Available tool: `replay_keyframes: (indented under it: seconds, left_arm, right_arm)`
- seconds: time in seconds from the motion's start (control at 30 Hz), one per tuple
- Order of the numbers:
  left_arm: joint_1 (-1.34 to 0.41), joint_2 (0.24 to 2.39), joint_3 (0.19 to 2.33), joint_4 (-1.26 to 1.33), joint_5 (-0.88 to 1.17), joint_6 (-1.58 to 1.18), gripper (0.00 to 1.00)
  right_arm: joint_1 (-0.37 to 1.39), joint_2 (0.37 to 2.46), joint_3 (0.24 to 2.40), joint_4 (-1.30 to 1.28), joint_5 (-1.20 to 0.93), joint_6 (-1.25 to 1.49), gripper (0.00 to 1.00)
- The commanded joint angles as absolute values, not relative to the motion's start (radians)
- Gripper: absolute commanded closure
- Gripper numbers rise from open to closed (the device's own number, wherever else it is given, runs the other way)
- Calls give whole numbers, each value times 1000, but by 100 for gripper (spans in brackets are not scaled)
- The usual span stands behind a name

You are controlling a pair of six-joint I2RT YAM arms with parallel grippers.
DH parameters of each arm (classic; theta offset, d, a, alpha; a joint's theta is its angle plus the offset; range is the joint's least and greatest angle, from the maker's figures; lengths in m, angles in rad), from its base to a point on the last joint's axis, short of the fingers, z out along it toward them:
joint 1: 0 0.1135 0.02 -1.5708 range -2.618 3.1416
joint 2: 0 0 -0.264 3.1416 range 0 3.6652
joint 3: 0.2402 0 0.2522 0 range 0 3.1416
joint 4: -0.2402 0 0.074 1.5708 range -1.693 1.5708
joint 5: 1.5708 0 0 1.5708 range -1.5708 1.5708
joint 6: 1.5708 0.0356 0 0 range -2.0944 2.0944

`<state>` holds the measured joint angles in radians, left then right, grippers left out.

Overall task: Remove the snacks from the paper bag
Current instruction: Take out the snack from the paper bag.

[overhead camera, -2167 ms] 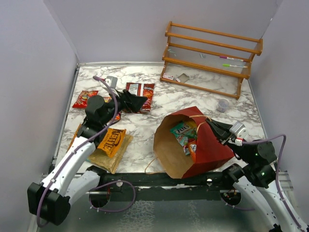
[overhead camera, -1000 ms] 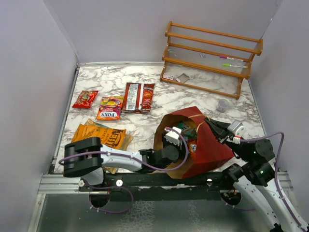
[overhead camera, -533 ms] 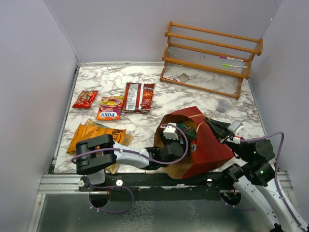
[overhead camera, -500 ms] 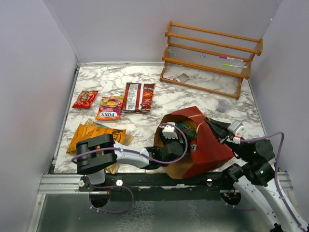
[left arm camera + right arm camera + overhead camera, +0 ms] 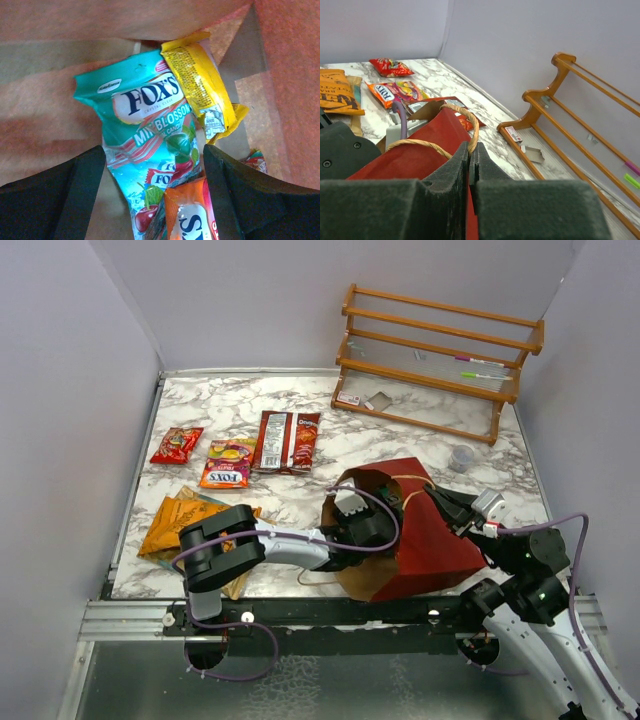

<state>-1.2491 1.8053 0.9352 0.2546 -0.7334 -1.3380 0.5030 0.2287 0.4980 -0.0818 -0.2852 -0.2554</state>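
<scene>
Snacks, two groups. Far left on marble table (image 5: pixel 250 400), already out: small red packet (image 5: pixel 177 444), pink-yellow Fox's packet (image 5: pixel 226 463), long red packet (image 5: pixel 289 440), orange chip bag (image 5: pixel 185 523) over a gold one nearest left arm base. Rest inside paper bag (image 5: pixel 430 545), lying on its side right of centre, mouth facing left.

Left gripper (image 5: pixel 152 155) deep in bag mouth, fingers spread wide, gripping nothing. In wrist view, teal Fox's packet (image 5: pixel 145 115) dead ahead, near end lying between the two fingertips, touching neither as far as visible. Long axis roughly along the reach line, slightly tilted; fingers flanking the two long sides, so closing would likely pinch across the short width. Orange packet (image 5: pixel 187 210) overlapping teal one's near end, close to the right-hand finger; risk of catching both. Yellow packet (image 5: pixel 197 75) further in and to the right, against teal's far corner. Scrap of another wrapper (image 5: pixel 256 161) at right edge, too little showing to identify.

Right gripper (image 5: pixel 470 152) clamped shut on bag's twisted handle (image 5: pixel 420 143), propping mouth open. Occupied, and behind the bag; left arm clearly nearer to every packet inside.

Far right, off task: wooden rack (image 5: pixel 440 350), small clear cup (image 5: pixel 461 457).

Judged roughly halfway: five out, at least three in.
</scene>
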Motion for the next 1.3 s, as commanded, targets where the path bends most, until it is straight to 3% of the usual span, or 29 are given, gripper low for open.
replay_keyframes:
  seconds: [0.0,0.3,0.7,0.8,1.07,1.27]
  left_arm:
    - [-1247,1842,969,84,-786,-1485,18]
    - [-1238,1831,953,24,-863,-1492,18]
    - [-1204,1905,972,215,-909,-1374,35]
    - [-1192,1911,961,304,-887,-1334,48]
    - [-1181,1847,865,540,-897,-1176,97]
    - [-1188,1709,771,654,-891,-1049,100]
  right_arm:
    - [505,218,491,-56,-298,-245,98]
    - [505,216,491,-55,-304,-245,98]
    - [505,212,490,-57,-304,-245,98]
    - [505,210,492,-58,-302,-245,98]
    - [505,202,492,-60,-297,-247,98]
    - [505,201,492,-63,-287,-249,98]
